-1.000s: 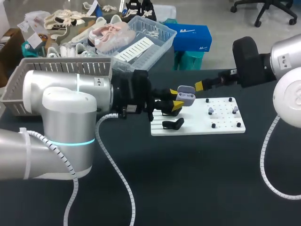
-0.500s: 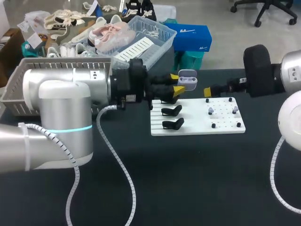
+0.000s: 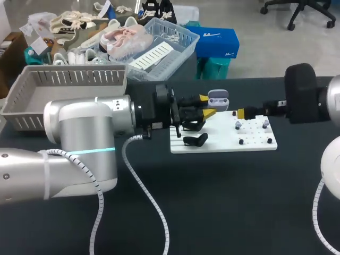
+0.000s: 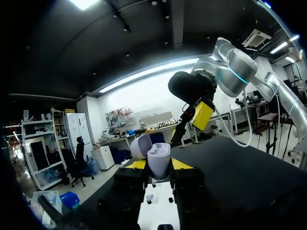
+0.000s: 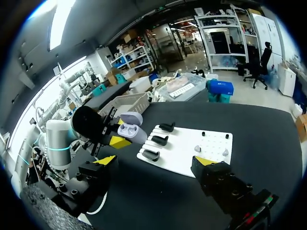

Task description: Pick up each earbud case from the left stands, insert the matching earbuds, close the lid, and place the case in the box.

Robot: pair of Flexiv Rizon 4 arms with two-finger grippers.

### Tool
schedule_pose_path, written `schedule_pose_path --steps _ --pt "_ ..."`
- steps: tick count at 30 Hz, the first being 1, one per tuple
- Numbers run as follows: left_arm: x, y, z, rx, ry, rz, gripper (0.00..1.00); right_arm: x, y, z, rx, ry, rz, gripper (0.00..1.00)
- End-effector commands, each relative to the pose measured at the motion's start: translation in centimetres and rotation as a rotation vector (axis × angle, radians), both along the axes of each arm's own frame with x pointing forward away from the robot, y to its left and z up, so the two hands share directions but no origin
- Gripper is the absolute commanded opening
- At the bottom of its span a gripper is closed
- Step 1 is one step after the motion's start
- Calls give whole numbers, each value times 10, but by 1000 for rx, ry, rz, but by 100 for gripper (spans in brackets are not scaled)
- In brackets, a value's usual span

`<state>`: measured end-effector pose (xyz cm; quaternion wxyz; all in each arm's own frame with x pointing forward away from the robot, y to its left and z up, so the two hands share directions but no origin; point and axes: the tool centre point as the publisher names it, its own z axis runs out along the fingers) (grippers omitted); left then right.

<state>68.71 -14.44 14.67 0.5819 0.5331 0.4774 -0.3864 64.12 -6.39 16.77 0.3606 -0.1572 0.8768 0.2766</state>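
Observation:
My left gripper [image 3: 208, 106] is shut on a lavender earbud case [image 3: 218, 100] and holds it, lid open, above the white board's [image 3: 223, 142] far left part. In the left wrist view the case [image 4: 158, 161] stands upright between the yellow fingertips [image 4: 181, 164]. Three black stands [image 3: 195, 139] remain on the board's left half. Small earbuds [image 3: 237, 125] sit among black pegs on its right half. My right gripper [image 3: 242, 112] is open, level with the case and just to its right. Its wrist view shows the held case [image 5: 130, 132] ahead of its spread fingers [image 5: 106, 160].
A grey slatted basket [image 3: 64, 89] stands at the table's back left, behind my left arm. The board's [image 5: 192, 149] stands [image 5: 159, 140] and earbuds [image 5: 197, 148] lie between the two arms. Dark table surface [image 3: 223, 202] stretches in front of the board.
My left gripper carried the case slightly to the right. My right gripper drew back to the right and lower, staying open.

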Motion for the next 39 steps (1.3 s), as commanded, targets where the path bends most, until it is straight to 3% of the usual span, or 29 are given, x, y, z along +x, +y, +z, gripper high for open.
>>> schedule_pose_path --steps 1,30,33,39 --pt "8 -4 -8 -4 1 -8 0 -11 -9 9 -121 -1 -132 100" --pt "23 8 -23 31 6 40 0 -8 -15 5 -119 23 -150 100" --pt "23 8 -23 31 6 40 0 -6 -18 -3 -163 71 -157 100" --pt "23 8 -23 31 6 40 0 1 -28 -19 -242 62 -133 100"
